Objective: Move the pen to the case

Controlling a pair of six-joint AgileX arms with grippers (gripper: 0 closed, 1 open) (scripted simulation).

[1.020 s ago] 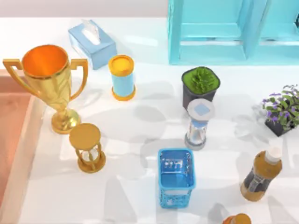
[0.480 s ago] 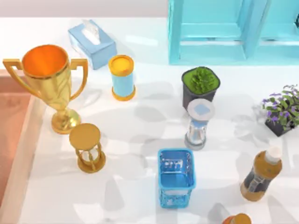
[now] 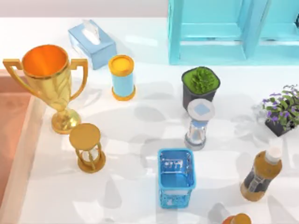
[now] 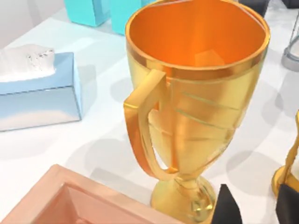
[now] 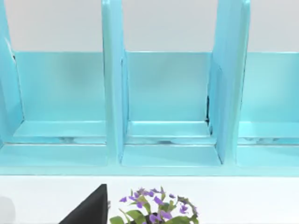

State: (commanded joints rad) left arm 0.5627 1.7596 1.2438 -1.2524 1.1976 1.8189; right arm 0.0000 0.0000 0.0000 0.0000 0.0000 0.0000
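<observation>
case (image 3: 25, 154) lies along the desk's (image 3: 60, 196) left edge in the top view, nearer my left arm; pen not clearly found, perhaps inside the blue basket (image 3: 176, 179); left wrist view: left end effector (image 4: 254, 207) released, empty, beside the trophy (image 4: 196, 93); right wrist view: right end effector (image 5: 91, 210) faces the shelf (image 5: 168, 102), its state i cannot tell.

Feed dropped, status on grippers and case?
Left gripper open, empty, beside gold trophy. Right gripper facing turquoise shelf unit. Salmon-orange shallow case at table's left edge, trophy beside it.
</observation>
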